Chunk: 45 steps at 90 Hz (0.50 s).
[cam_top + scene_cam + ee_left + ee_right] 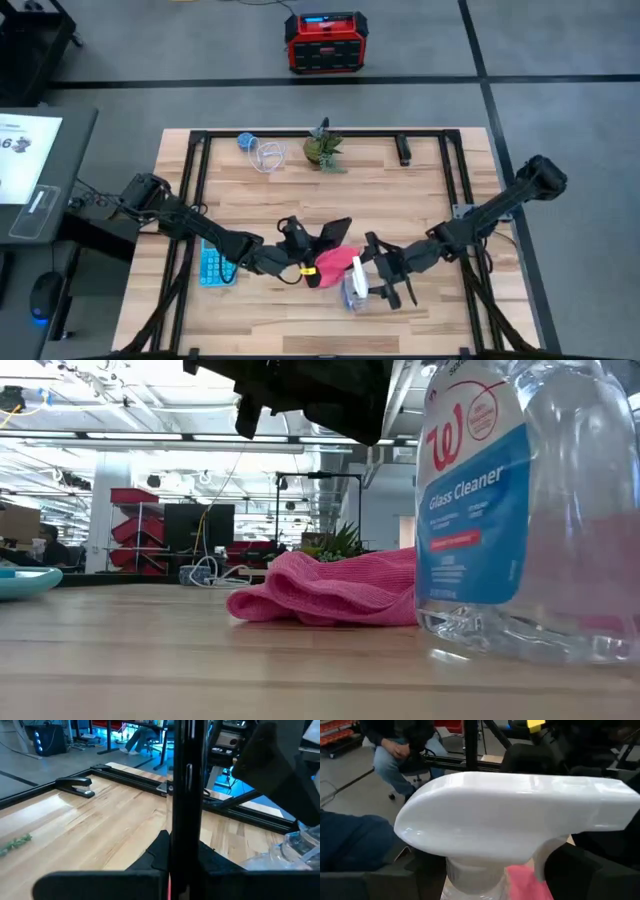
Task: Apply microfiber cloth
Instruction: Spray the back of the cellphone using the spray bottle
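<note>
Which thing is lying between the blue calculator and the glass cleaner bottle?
The pink microfiber cloth, in the high view, between calculator and bottle.

We see the table (330, 190) evenly and brightly lit from overhead, with only soft, faint shadows under the arms. In the low view, rows of ceiling lights (140, 435) blow out to white glare, the near tabletop blurs, and the glass cleaner bottle (530, 510) catches pale reflections. In the right wrist view, the white spray head (520, 815) shows glossy highlights. In the left wrist view, blue-tinted light glows behind the table.
</note>
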Each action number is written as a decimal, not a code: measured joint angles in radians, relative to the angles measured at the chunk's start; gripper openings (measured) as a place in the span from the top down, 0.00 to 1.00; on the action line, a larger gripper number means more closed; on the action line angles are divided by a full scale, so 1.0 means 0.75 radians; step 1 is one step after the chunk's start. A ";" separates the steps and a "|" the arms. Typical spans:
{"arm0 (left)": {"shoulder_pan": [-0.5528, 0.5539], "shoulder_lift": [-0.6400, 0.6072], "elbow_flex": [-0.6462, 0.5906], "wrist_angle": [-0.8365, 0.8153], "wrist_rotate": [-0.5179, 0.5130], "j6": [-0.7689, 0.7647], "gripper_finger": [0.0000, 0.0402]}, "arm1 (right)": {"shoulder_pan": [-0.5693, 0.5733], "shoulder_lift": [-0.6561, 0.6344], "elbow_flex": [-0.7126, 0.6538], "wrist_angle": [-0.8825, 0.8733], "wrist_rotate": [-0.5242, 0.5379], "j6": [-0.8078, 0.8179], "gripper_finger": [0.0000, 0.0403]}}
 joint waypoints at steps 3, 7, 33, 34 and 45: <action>-0.002 0.000 0.000 0.000 0.000 0.000 0.98 | 0.000 0.000 0.000 -0.001 -0.001 0.000 0.35; -0.003 0.000 0.000 0.000 0.000 0.000 0.98 | 0.001 0.000 0.001 -0.005 -0.002 -0.005 0.35; -0.003 0.000 0.000 0.000 0.000 0.000 0.98 | 0.001 -0.001 0.003 -0.006 -0.007 -0.059 0.17; -0.003 0.000 0.000 0.000 0.000 0.000 0.98 | 0.001 -0.002 0.003 -0.005 -0.007 -0.067 0.16; -0.003 0.000 0.000 0.001 -0.001 0.001 0.98 | 0.001 -0.003 0.007 -0.012 -0.006 -0.145 0.05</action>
